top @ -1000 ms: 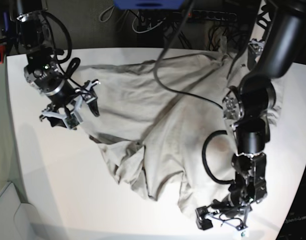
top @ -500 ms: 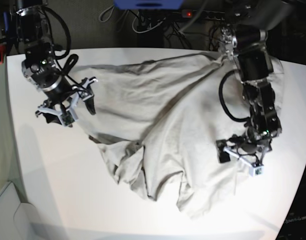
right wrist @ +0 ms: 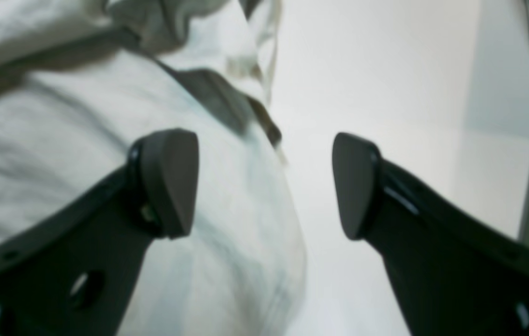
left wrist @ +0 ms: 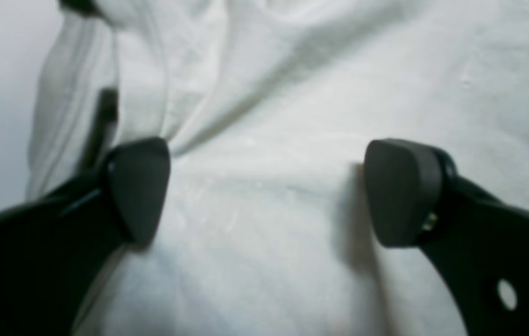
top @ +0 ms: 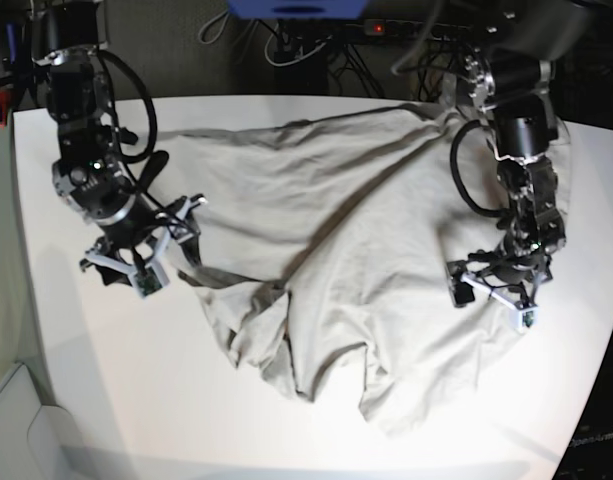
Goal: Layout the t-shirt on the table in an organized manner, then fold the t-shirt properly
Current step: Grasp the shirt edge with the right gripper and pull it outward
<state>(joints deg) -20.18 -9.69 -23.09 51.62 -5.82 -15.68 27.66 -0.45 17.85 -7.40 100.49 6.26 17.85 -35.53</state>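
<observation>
A: Where do we find the t-shirt (top: 336, 260)?

B: We see it spread crumpled across the middle of the white surface (top: 96, 380), with bunched folds along its lower edge and a long crease running diagonally through the cloth.

A: And our left pincer (top: 493, 298)?

B: We see it at the shirt's right side, low over the fabric, its jaws spread wide. In the left wrist view both dark pads (left wrist: 140, 186) sit over plain cloth with nothing caught between them; whether they touch it we cannot tell.

A: The right pincer (top: 146, 255)?

B: Released too. We find it at the shirt's left edge. In the right wrist view one pad (right wrist: 171, 179) is over the fabric and the other over the bare surface, the hem running between them, ungripped
</observation>
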